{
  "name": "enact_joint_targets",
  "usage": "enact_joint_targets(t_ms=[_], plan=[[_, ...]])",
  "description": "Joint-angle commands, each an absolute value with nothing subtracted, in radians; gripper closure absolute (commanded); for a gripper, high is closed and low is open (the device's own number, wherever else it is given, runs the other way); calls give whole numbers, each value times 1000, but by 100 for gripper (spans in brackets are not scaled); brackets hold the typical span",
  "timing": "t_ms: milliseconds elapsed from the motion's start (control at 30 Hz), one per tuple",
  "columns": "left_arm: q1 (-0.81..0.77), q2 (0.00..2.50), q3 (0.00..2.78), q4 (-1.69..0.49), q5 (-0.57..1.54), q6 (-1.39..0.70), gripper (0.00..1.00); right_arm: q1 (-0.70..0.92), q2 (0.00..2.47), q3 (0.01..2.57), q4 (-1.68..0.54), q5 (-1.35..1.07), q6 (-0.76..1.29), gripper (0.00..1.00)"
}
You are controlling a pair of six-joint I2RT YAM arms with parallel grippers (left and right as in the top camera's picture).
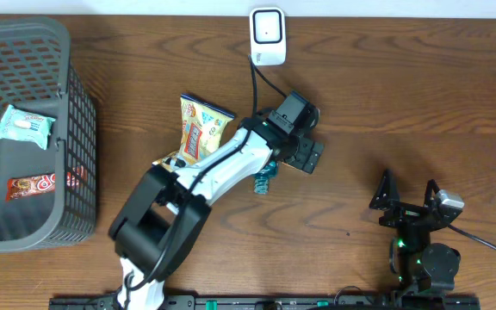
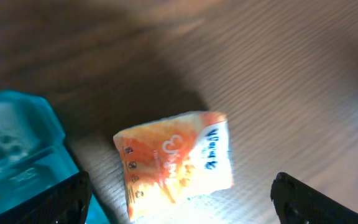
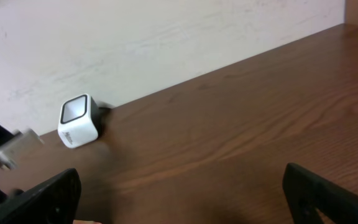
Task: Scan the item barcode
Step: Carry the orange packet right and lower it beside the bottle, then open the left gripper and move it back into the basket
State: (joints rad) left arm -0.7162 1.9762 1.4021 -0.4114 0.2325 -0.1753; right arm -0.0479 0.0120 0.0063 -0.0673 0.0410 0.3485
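In the left wrist view a small orange packet (image 2: 176, 162) with blue lettering lies flat on the wooden table, brightly lit at its near edge. My left gripper (image 2: 179, 205) is open above it, one black fingertip (image 2: 61, 202) well clear on each side. From overhead the left gripper (image 1: 304, 153) covers that packet. The white barcode scanner (image 1: 267, 34) stands at the table's far edge and also shows as the scanner (image 3: 79, 120) in the right wrist view. My right gripper (image 1: 406, 196) (image 3: 182, 205) is open and empty at the front right.
A teal item (image 1: 265, 179) (image 2: 17, 155) lies just beside the packet. A yellow snack bag (image 1: 201, 129) lies left of the left arm. A grey basket (image 1: 24, 30) at the far left holds a pale green packet (image 1: 24, 125) and a chocolate bar (image 1: 37, 182).
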Motion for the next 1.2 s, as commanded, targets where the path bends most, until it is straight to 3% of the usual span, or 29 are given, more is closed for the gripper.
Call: enact_joint_targets(t_ms=[0,333,600,1167], plan=[[-715,1845,1414,-410,223,-165,6,-40,7,6,-71,46,351,1],[-715,1565,1414,-409,21,-165,1,-40,7,6,-71,46,351,1],[-678,1381,1414,-409,-227,-156,2,-40,7,6,-71,46,351,1],[-267,1163,1437,-392,-264,-154,2,-40,7,6,-71,46,351,1]])
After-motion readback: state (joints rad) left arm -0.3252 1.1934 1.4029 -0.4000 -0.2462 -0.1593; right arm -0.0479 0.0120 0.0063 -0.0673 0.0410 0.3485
